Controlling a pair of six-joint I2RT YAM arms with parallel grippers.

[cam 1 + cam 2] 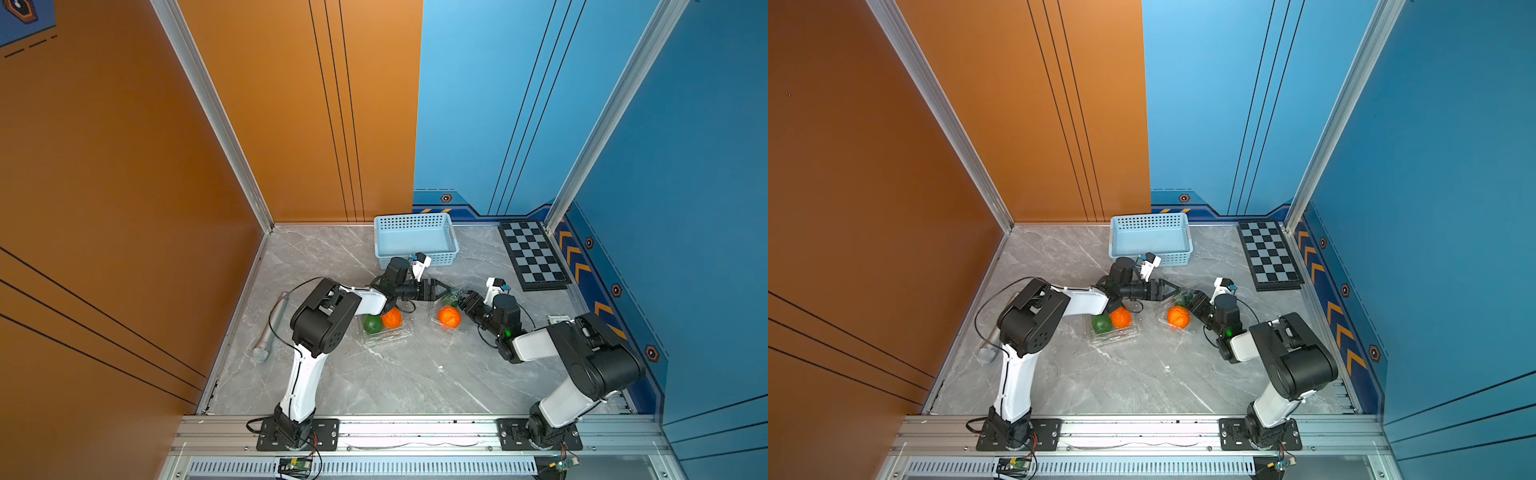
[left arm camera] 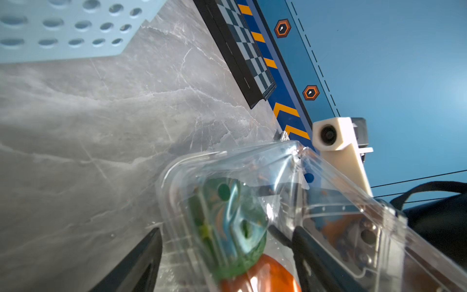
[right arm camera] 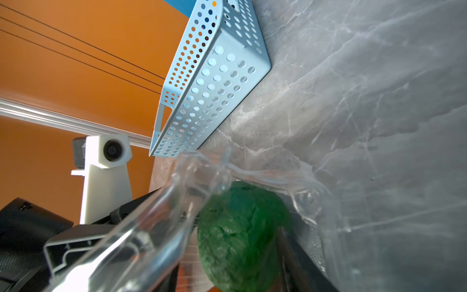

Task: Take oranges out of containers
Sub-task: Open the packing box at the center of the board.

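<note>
Oranges are both inside boxes. One orange (image 1: 449, 316) lies in the clear clamshell box (image 2: 174, 182) between the two grippers, just ahead of the left gripper (image 1: 448, 287) and just beside the right gripper (image 1: 462, 298), with a green fruit (image 3: 240, 235) next to it. The box's clear lid (image 3: 151, 227) is tilted up and stands between the two grippers.

The second orange (image 1: 391, 318) lies behind the left gripper in a second clamshell box (image 1: 382, 338), touching another green fruit (image 1: 371, 325). In both top views that arm's forearm hides part of this box.

The left gripper's jaws stand partly apart at the first box's end. One finger (image 2: 141, 260) is outside the wall with a sliver of marble between, and the other shows through the lid plastic. Nothing is seen pinched.

The right gripper's jaws are spread on either side of the green fruit. One finger (image 3: 300, 257) is at the fruit's edge, though contact cannot be told. The other is clear of the fruit, behind the plastic.

A light blue perforated basket (image 1: 415, 218) stands just beyond the left gripper. A chessboard (image 1: 534, 255) lies beyond the right gripper, well apart. A microphone (image 1: 276, 320) lies far behind the left gripper on the grey marble tabletop (image 1: 374, 382).
</note>
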